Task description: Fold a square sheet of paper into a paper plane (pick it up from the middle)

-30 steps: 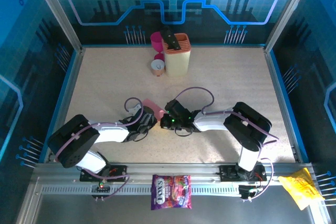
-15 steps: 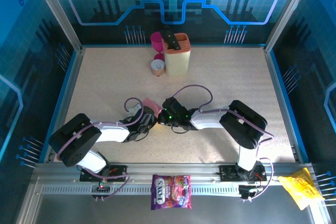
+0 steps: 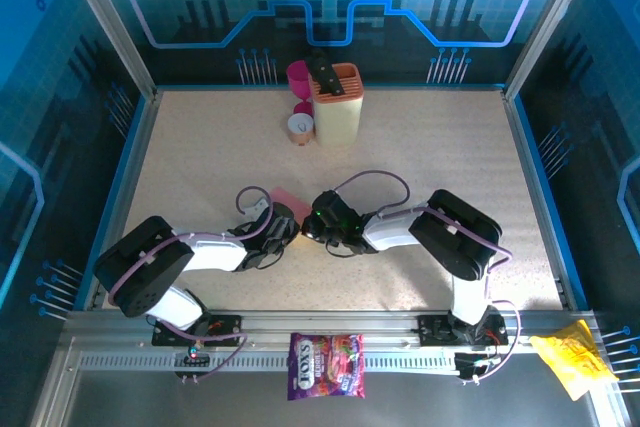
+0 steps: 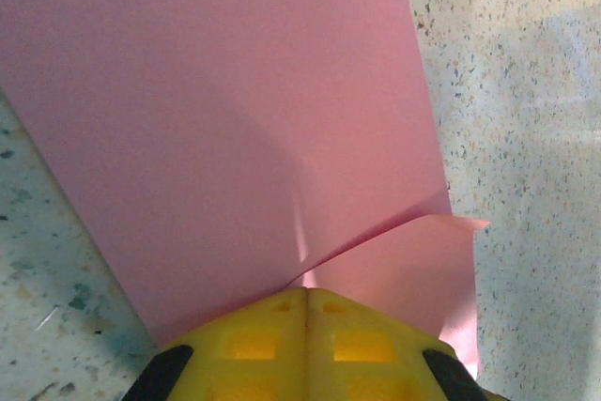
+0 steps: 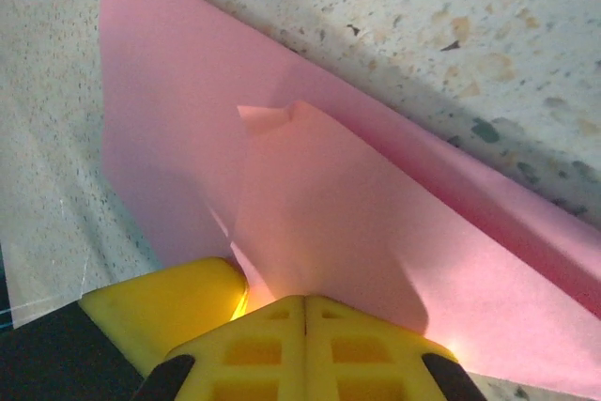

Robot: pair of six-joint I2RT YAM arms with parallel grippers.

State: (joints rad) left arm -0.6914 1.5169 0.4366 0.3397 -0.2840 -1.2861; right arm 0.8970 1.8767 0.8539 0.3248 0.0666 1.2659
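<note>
My left tool (image 4: 307,300), right tool (image 5: 305,307) both clenched on pink square sheet of paper (image 4: 216,110), flap creased, above desk (image 4: 526,91).

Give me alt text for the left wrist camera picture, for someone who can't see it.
The left end effector, its yellow fingers shut at the bottom edge, pinches a pink sheet of paper that covers most of the frame. A folded flap sticks out at lower right; speckled tabletop shows on the right and lower left.
</note>
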